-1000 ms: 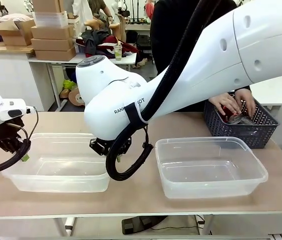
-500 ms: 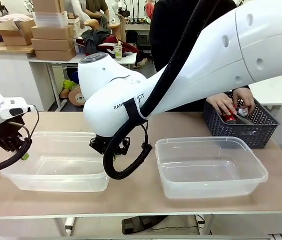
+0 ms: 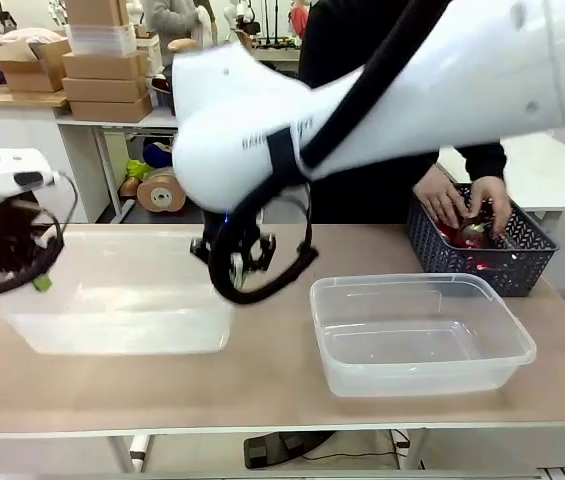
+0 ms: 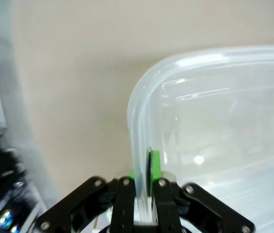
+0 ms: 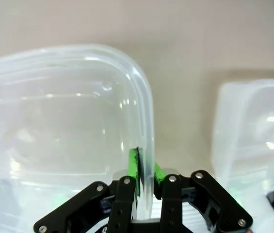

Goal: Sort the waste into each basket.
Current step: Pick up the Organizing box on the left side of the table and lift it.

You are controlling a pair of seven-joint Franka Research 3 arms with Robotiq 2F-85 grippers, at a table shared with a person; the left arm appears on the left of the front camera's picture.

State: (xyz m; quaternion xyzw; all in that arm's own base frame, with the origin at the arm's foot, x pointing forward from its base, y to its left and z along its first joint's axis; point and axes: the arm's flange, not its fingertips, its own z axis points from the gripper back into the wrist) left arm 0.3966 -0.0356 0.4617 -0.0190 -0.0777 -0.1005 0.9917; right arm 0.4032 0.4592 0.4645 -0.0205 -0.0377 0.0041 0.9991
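Observation:
Two clear baskets are on the table. The left basket (image 3: 112, 325) looks blurred and raised a little, held at both ends. My left gripper (image 3: 38, 282) is shut on its left rim, and the left wrist view shows the green pads (image 4: 153, 162) pinching the rim (image 4: 136, 111). My right gripper (image 3: 237, 268) is shut on its right rim (image 5: 145, 97). The right basket (image 3: 417, 378) rests on the table, with nothing inside it. Red and silver cans (image 3: 459, 236) of the waste lie in a dark lattice basket, under a person's hands (image 3: 457, 205).
The dark lattice basket (image 3: 482, 265) stands at the far right of the table, behind the right clear basket (image 5: 253, 126). The person stands at the far side. My right arm (image 3: 382, 90) spans across the upper middle of the front view.
Both grippers have closed on the left basket's rims and risen, taking the basket up with them. The person's hands keep moving in the lattice basket.

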